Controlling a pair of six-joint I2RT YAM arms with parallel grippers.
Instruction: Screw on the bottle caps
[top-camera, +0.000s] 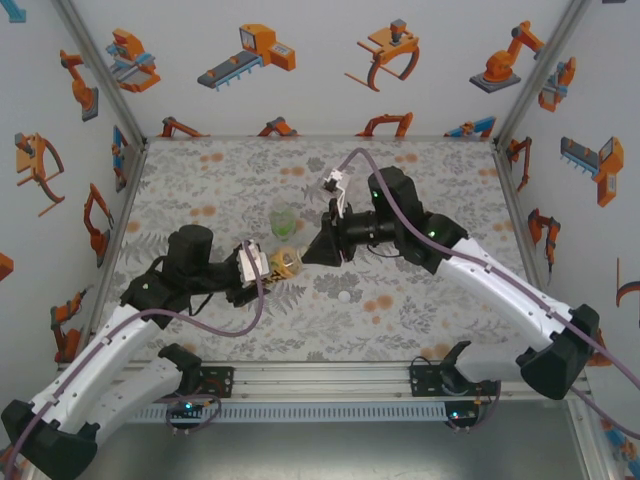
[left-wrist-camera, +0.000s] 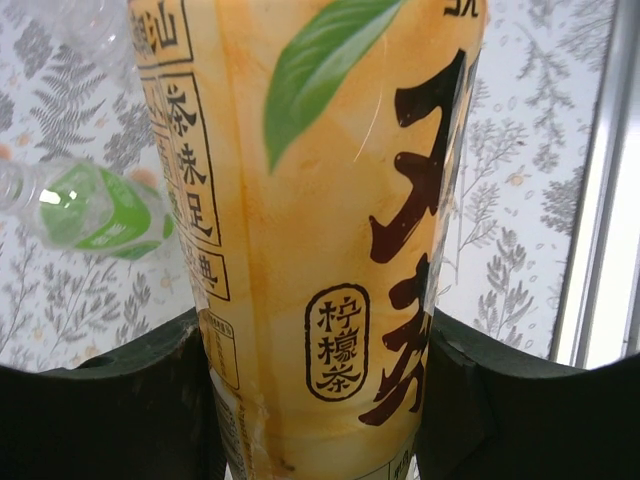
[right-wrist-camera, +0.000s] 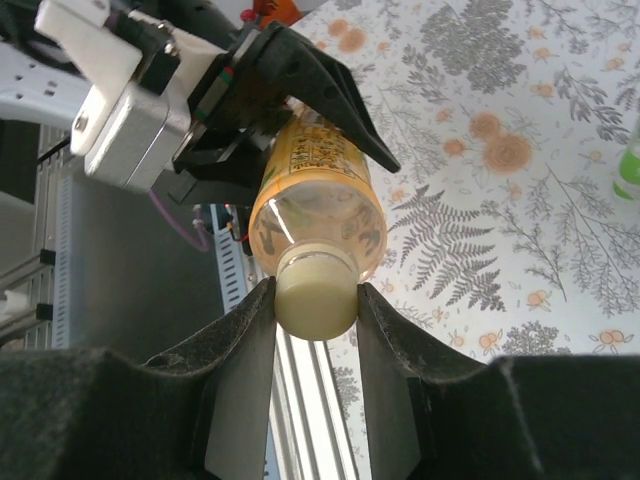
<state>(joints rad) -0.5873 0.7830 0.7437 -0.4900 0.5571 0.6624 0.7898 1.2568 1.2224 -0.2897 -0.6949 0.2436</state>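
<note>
Two tight holds: left gripper (left-wrist-camera: 320, 400) round the orange bottle (right-wrist-camera: 320, 200), right gripper (right-wrist-camera: 314, 290) on its pale cap (right-wrist-camera: 316, 312), threads hidden; green bottle (left-wrist-camera: 95, 210) blurred.

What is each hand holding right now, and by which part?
The left hand grips the yellow-orange labelled bottle around its body. The right hand is shut on the pale yellow cap at that bottle's mouth.

left claw (left-wrist-camera: 320, 365) clamped, right claw (right-wrist-camera: 315, 300) clamped
</note>
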